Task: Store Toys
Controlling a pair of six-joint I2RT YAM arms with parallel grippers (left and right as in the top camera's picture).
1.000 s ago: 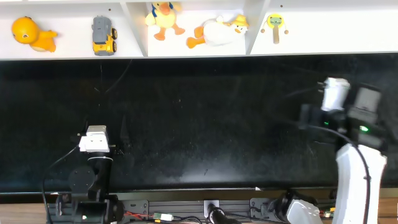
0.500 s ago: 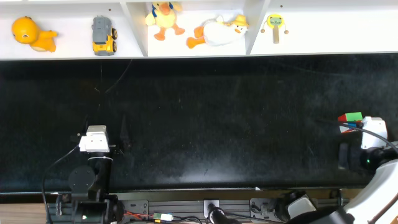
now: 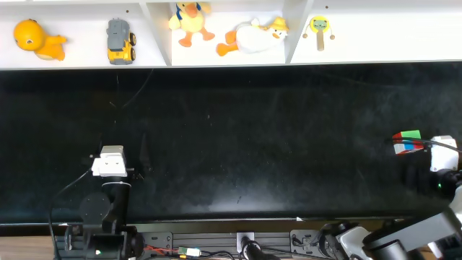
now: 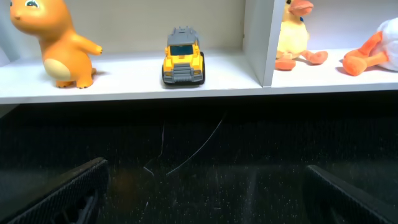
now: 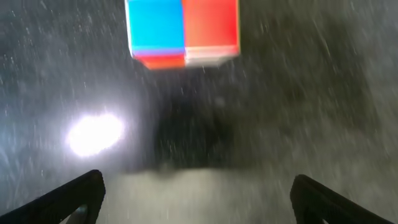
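Bench [image 3: 238,144]: the multicoloured cube [image 5: 182,31] lies at its right end, just ahead of your right jaws, which stand wide apart and roughly square to it. Your left jaws, likewise apart, sit well away; the right side is nearer.

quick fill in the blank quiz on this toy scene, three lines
1. The yellow toy truck shares its shelf compartment with a figure coloured ____.
2. The cube lies on the table just ahead of the ____ arm's gripper, whose jaws stand open.
3. Beside the yellow plush duck lies a second duck, coloured ____.

Missing words: orange; right; white.
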